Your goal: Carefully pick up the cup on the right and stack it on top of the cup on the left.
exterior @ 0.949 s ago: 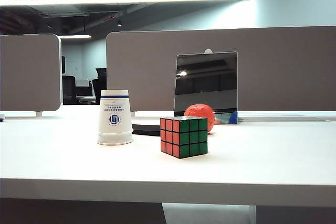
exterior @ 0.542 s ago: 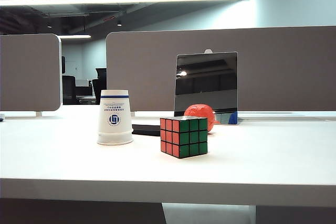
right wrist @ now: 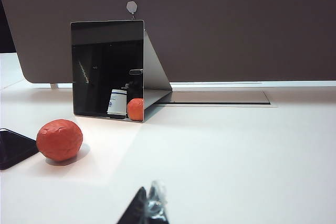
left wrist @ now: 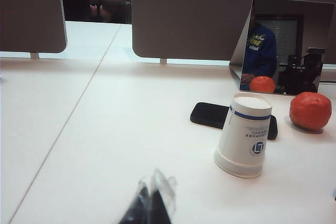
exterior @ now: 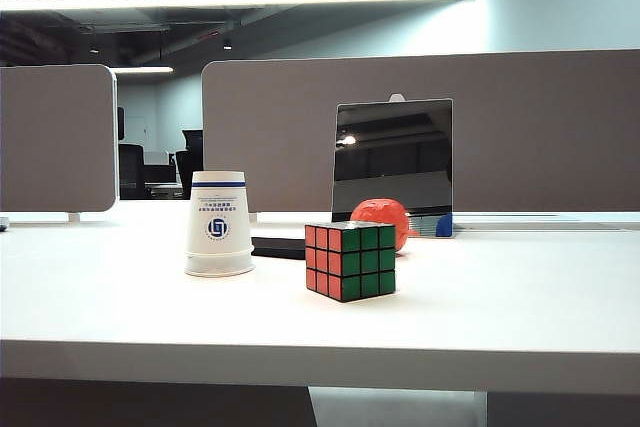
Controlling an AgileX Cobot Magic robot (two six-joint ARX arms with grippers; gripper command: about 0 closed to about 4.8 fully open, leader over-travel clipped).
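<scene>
The left gripper (left wrist: 149, 203) is held above the near edge of the table (exterior: 500, 317), its fingertips pressed together with a scrap of clear film between them, holding nothing else. The right gripper (right wrist: 148, 205) is likewise raised and near, jaws shut to a narrow point and empty. Neither arm shows in the exterior view.

Beyond the left fingertips and off to one side stands a single paper cup (left wrist: 244, 135), upside down on its rim, apart from both grippers. Just behind it lies a black phone (left wrist: 210, 115), and past that an orange ball (left wrist: 310, 110). From the right fingertips, the same ball (right wrist: 59, 139) is ahead and to the side, with the phone's corner beside it. A Rubik's cube (exterior: 349, 261) stands near the cup in the exterior view.

The main risk, as I judge it, is that only one cup is visible; a second cup cannot be found in any view, so a reach could target the wrong one. Shut jaws would also knock the light cup over, and the cube and ball crowd the approach.

The table is smooth, white and glossy, so a cup may slide. Further back a mirror (right wrist: 107, 70) stands on its own folded stand in front of a grey partition (exterior: 520, 117); behind it is a dim office with strip lights.
</scene>
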